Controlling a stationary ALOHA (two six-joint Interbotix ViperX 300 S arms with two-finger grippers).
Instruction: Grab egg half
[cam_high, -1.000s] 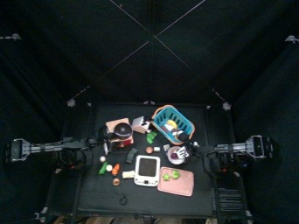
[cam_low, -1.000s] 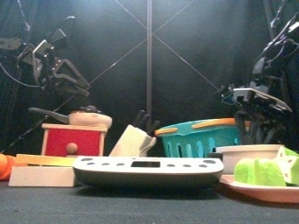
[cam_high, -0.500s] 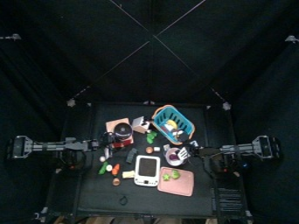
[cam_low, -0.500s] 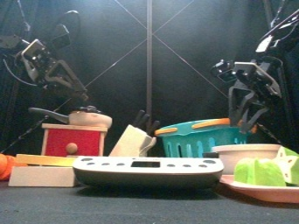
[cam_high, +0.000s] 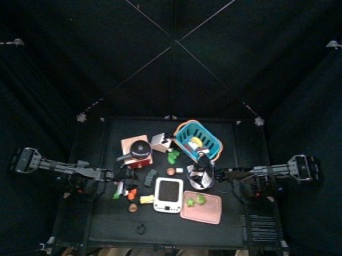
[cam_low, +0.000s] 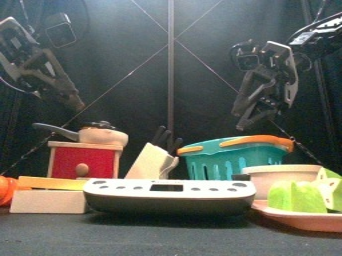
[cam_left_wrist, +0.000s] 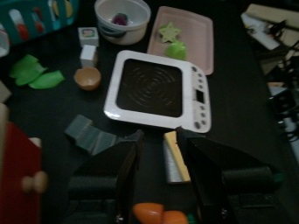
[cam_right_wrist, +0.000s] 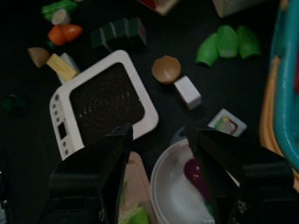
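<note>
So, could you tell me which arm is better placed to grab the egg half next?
Probably the right. In its wrist view the egg half lies straight ahead between the open right fingers; for the left fingers it sits off to one side, beside the toy cooker.

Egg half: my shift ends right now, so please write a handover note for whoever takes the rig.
Left gripper: open, empty, high above the table.
Right gripper: open, empty, high, near the white bowl.
Egg half: on the table beside the white toy cooker, untouched.
Done: nothing grasped yet.
Left: lower one gripper over the egg half and close on it.
</note>
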